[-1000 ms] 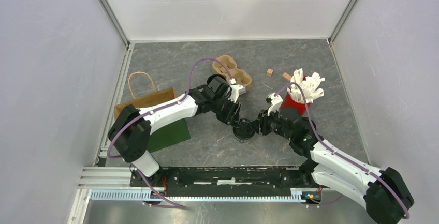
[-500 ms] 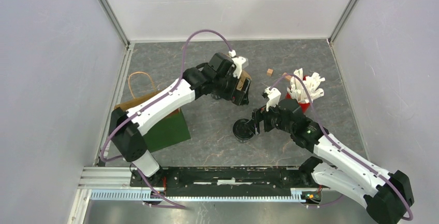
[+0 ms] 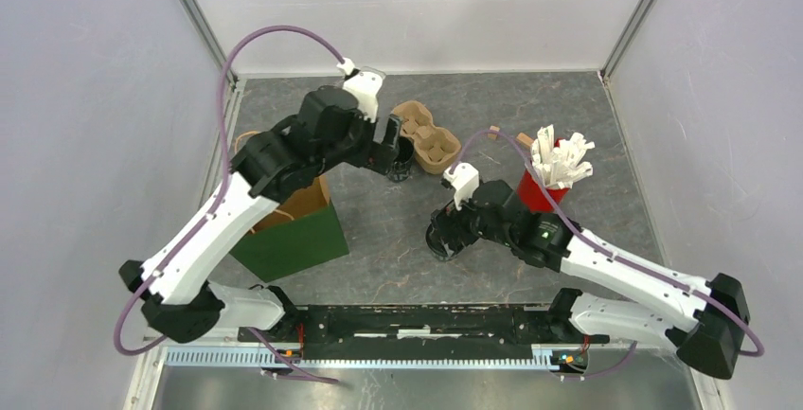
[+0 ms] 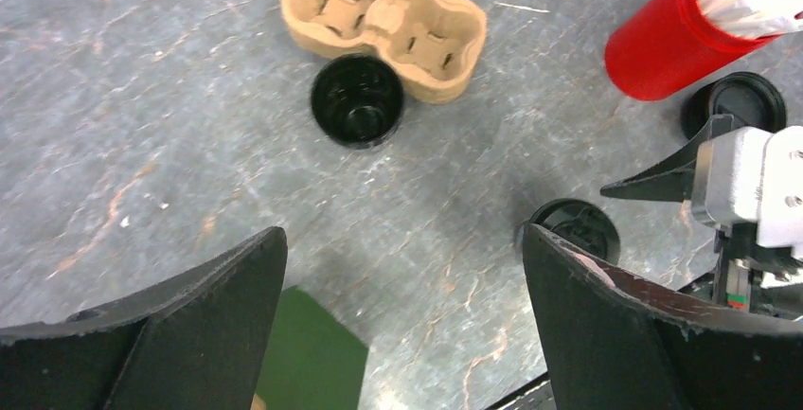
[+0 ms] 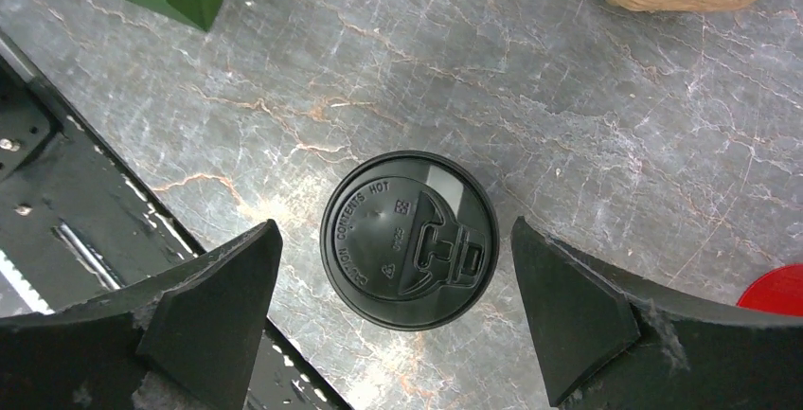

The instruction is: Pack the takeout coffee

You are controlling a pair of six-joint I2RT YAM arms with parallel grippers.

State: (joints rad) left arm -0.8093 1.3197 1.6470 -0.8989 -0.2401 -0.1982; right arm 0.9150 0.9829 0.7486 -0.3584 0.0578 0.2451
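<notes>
The takeout coffee point(image 5: 409, 240), a small black cup with its lid on, stands upright on the grey table point(image 3: 379, 240). My right gripper point(image 5: 396, 227) hangs over it, open, a finger on each side and neither touching; from above the gripper point(image 3: 445, 235) covers most of the cup. My left gripper point(image 4: 402, 240) is raised high and open, holding nothing, and from above it point(image 3: 390, 150) sits near the pulp tray. In the left wrist view the lidded coffee point(image 4: 575, 230) shows just past the right finger. The green and brown paper bag point(image 3: 289, 225) stands to the left.
A lidless black cup point(image 4: 357, 100) stands against the brown pulp carrier tray point(image 4: 383, 26). The red cup of white sticks point(image 3: 542, 183) is at the right, with a loose black lid point(image 4: 737, 102) beside it. Two small wooden blocks point(image 3: 493, 132) lie behind. White walls enclose three sides.
Both grippers opened and let go of the lidded cup. The left arm rose and swung back and left towards the tray. The right gripper stayed over the cup.
</notes>
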